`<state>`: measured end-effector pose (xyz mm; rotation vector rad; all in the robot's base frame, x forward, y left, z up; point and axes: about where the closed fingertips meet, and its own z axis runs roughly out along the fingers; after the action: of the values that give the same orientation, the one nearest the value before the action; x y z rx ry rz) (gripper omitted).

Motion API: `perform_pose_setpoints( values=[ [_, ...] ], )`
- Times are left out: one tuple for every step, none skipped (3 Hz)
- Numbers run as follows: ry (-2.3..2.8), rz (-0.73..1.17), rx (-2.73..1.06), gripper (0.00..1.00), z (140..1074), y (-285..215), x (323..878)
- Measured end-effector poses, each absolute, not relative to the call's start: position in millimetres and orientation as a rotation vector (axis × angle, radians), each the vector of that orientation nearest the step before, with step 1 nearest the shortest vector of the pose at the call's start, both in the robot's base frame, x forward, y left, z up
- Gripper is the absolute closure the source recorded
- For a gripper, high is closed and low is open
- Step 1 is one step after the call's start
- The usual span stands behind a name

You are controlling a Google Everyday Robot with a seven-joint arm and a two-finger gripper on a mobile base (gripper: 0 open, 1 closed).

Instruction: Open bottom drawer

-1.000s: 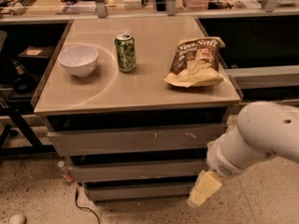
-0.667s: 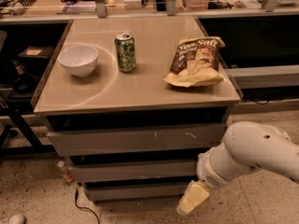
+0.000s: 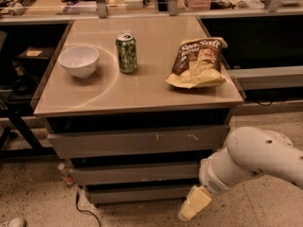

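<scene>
The bottom drawer (image 3: 135, 193) is the narrowest grey front, lowest under the table, and it sits closed beneath the mid-width front (image 3: 135, 172) and the widest scratched front (image 3: 137, 142). My white arm (image 3: 251, 157) comes in from the right. My gripper (image 3: 193, 205), with pale yellow fingers, hangs low near the floor, just right of the bottom drawer's right end. I cannot tell whether it touches the drawer.
On the tabletop (image 3: 137, 96) stand a white bowl (image 3: 79, 60), a green can (image 3: 126, 52) and a chip bag (image 3: 197, 62). A cable (image 3: 78, 205) and a small bottle (image 3: 64, 173) lie on the floor at the left. Shelving stands behind.
My arm and gripper have moved left and down, from the right of the drawers to the right end of the bottom drawer. The drawers have not moved.
</scene>
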<state>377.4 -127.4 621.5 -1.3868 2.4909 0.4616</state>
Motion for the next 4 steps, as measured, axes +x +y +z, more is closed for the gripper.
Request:
perform_pose_setpoints(
  values=[
    [2.485,0.560,-1.351,0.00,579.7,-119.3,362.8],
    [2.484,0.639,-1.279,0.00,522.1,-111.1,362.2],
    [2.481,0.710,-1.218,0.00,472.4,-97.7,365.4],
    [2.481,0.710,-1.218,0.00,472.4,-97.7,365.4]
  ],
)
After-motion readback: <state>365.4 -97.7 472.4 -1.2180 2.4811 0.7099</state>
